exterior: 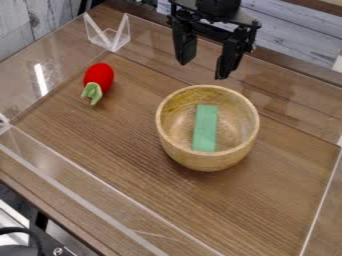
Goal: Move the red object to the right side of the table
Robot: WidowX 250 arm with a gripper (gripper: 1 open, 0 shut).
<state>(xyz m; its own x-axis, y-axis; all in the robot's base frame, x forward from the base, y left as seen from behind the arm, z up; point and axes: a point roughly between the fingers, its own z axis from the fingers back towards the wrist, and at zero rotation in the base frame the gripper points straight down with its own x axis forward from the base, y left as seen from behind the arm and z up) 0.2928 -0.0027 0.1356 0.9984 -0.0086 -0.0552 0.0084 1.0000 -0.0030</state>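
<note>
1. Toward the table's (94, 150) left edge, roughly midway between front and back, lies the red object (98, 78), on its side with its pale green stem end pointing toward the front edge.
2. Open wood surrounds the red object on every side; nothing touches it, and it sits clear of the clear acrylic wall (40, 45) that runs along the left edge.
3. Right of centre stands a wooden bowl (209, 127), well apart from the red object, with a green rectangular block (207, 128) lying inside it.
4. A bare strip of table runs between the bowl and the right edge, and another wide one along the front edge.
5. Near the back edge the hand (207, 55) hangs released, its dark fingers (227, 60) spread apart and pointing down, grasping nothing, behind the bowl.
6. A small clear folded piece (110, 35) stands at the back, left of the hand; what it is cannot be made out.
7. The arm above the hand is cut off by the top of the view, and glare on the acrylic blurs the front left corner.
</note>
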